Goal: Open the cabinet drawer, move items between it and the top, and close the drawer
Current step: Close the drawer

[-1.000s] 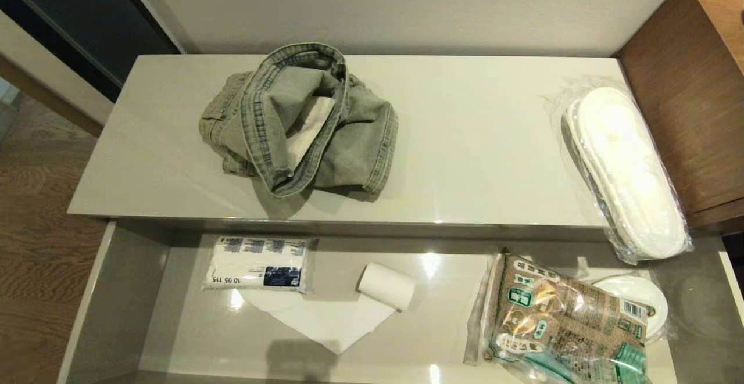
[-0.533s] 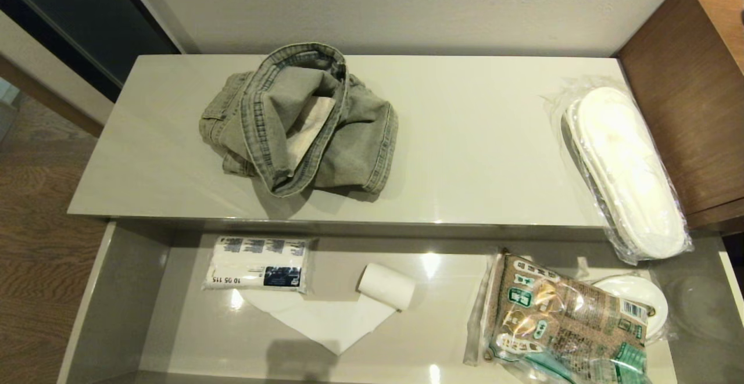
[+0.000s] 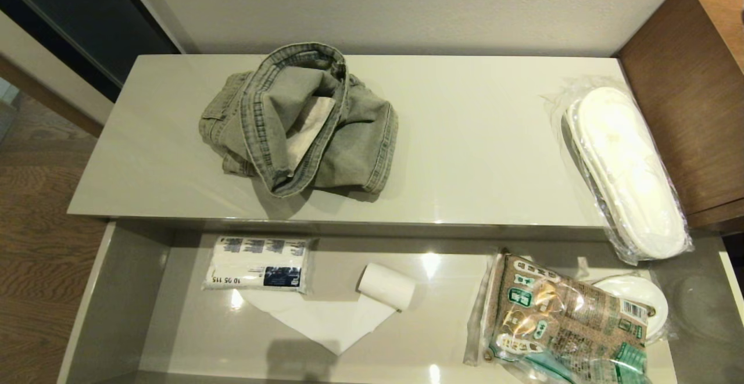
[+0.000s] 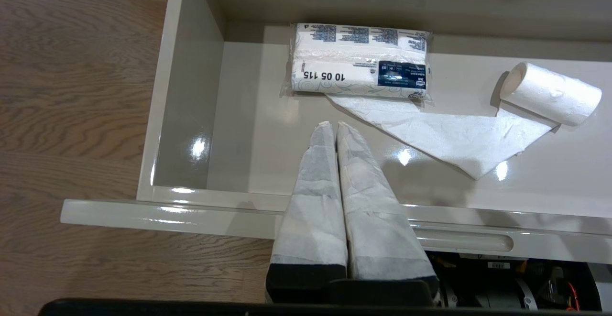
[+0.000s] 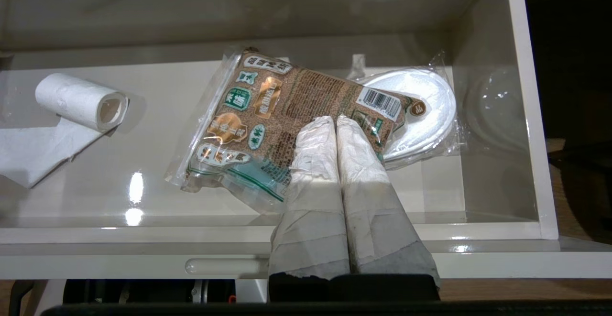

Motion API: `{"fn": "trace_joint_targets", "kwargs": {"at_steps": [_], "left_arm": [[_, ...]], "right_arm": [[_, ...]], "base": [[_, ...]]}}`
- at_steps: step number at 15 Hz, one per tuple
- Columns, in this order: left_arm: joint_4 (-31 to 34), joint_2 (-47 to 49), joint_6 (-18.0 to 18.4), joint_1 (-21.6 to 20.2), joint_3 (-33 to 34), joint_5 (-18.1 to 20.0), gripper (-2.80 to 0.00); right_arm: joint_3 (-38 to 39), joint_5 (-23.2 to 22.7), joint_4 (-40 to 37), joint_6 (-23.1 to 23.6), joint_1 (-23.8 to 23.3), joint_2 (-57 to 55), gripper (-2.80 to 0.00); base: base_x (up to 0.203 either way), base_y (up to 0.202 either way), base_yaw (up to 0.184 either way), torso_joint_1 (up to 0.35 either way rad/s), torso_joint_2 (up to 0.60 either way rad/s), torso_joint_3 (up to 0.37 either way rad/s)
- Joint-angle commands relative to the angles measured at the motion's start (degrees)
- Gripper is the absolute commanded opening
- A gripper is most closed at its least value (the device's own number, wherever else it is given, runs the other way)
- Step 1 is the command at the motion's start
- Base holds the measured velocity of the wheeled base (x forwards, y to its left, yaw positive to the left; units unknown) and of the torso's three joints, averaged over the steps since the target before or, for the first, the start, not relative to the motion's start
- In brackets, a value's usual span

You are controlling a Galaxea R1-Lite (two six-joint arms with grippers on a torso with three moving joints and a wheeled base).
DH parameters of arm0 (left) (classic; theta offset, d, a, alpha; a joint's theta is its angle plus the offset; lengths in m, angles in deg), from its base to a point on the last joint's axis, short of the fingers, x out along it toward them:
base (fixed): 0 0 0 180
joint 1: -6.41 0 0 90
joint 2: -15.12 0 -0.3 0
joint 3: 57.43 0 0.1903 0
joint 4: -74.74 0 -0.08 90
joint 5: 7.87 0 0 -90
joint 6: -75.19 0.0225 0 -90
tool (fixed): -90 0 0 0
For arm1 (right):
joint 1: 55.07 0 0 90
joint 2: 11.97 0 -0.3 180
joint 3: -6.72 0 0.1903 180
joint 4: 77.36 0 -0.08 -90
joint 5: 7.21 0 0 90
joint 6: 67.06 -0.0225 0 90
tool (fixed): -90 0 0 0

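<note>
The drawer (image 3: 116,308) of the cabinet (image 3: 378,228) stands pulled out, w/ the top (image 3: 476,140) above it in the head view. On the top, the denim garment (image 3: 299,119) lies bunched up toward the left-centre, & the slippers (image 3: 625,172) in clear wrap lie at the far right, their near end overhanging the front edge, just beside a brown wooden unit (image 3: 691,99). Inside the drawer: a white tissue pack (image 3: 257,263) at left, touching a partly unrolled paper roll (image 3: 385,285) near centre; a brown food bag (image 3: 561,320) at right, lying partly over a wrapped white plate (image 3: 636,297). Neither arm shows in the head view. Left gripper (image 4: 333,125) hangs over the drawer's left part near the tissue pack (image 4: 359,60), fingers pressed together, holding nothing. Right gripper (image 5: 333,120) hangs above the food bag (image 5: 267,120), fingers likewise closed & empty; can't tell if it touches the bag. Wood floor (image 3: 35,256) lies to the left.
</note>
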Motion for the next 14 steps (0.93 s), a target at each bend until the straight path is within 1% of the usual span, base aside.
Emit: {"fn": "trace_joint_targets", "kwargs": {"at_steps": [1, 5, 6, 9, 10, 12, 14], "left_arm": [[0.00, 0.00, -0.01, 0.00, 0.09, -0.05, -2.80], [0.00, 0.00, -0.01, -0.01, 0.09, -0.05, -2.80], [-0.15, -0.06, 0.95, 0.00, 0.09, -0.05, -2.80], [0.00, -0.03, 0.16, 0.00, 0.09, -0.05, -2.80], [-0.05, -0.02, 0.55, 0.00, 0.09, -0.05, -2.80], [-0.09, 0.00, -0.37, 0.00, 0.09, -0.05, -2.80], [-0.09, 0.00, -0.10, 0.00, 0.09, -0.05, -2.80]], "right_arm": [[-0.01, 0.03, -0.02, -0.01, 0.00, 0.09, -2.80], [0.06, 0.11, -0.02, -0.01, 0.00, 0.09, -2.80], [-0.01, 0.11, -0.02, -0.01, 0.00, 0.09, -2.80], [-0.01, 0.03, -0.02, -0.01, 0.00, 0.09, -2.80], [-0.01, 0.03, -0.02, -0.01, 0.00, 0.09, -2.80], [-0.01, 0.03, -0.02, -0.01, 0.00, 0.09, -2.80], [-0.01, 0.03, -0.02, -0.01, 0.00, 0.09, -2.80]], "base": [[0.000, 0.000, 0.000, 0.000, 0.00, 0.000], [0.000, 0.000, 0.000, 0.000, 0.00, 0.000], [0.000, 0.000, 0.000, 0.000, 0.00, 0.000], [0.000, 0.000, 0.000, 0.000, 0.00, 0.000], [0.000, 0.000, 0.000, 0.000, 0.00, 0.000], [0.000, 0.000, 0.000, 0.000, 0.00, 0.000], [-0.042, 0.000, 0.003, 0.006, 0.00, 0.001]]}}
